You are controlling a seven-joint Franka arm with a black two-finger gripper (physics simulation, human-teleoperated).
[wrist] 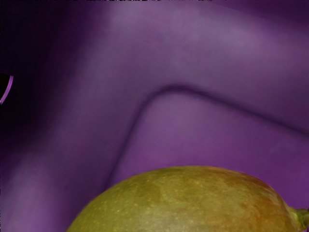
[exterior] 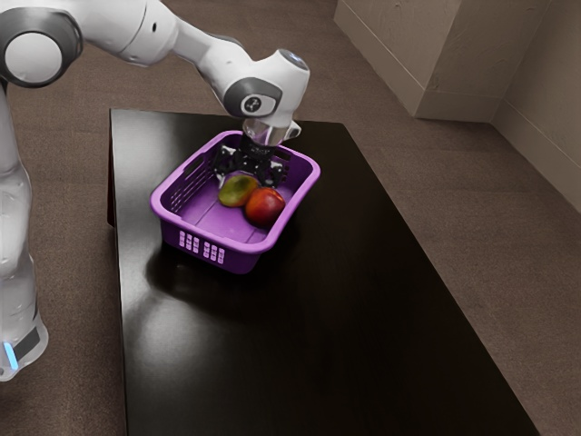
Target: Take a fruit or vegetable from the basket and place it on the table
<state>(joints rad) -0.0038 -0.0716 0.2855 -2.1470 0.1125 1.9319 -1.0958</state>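
Observation:
My gripper (exterior: 249,175) is low inside the purple basket (exterior: 201,238), at its far end, with its fingers spread wide apart. A green-yellow mango (exterior: 237,192) lies on the basket floor right at the gripper, partly under it. Touching or nearly touching the mango is a round red fruit (exterior: 265,207), nearer the basket's long side at the exterior view's right. In the wrist view the mango (wrist: 193,200) is large at the lower edge, its stem end showing, close under the hand. Whether a finger touches it is hidden.
The basket's raised rim and slotted walls (exterior: 309,173) surround the hand. It stands on a dark, glossy table (exterior: 336,345), toward the table's far end, with bare tabletop in front of it and along the exterior view's right.

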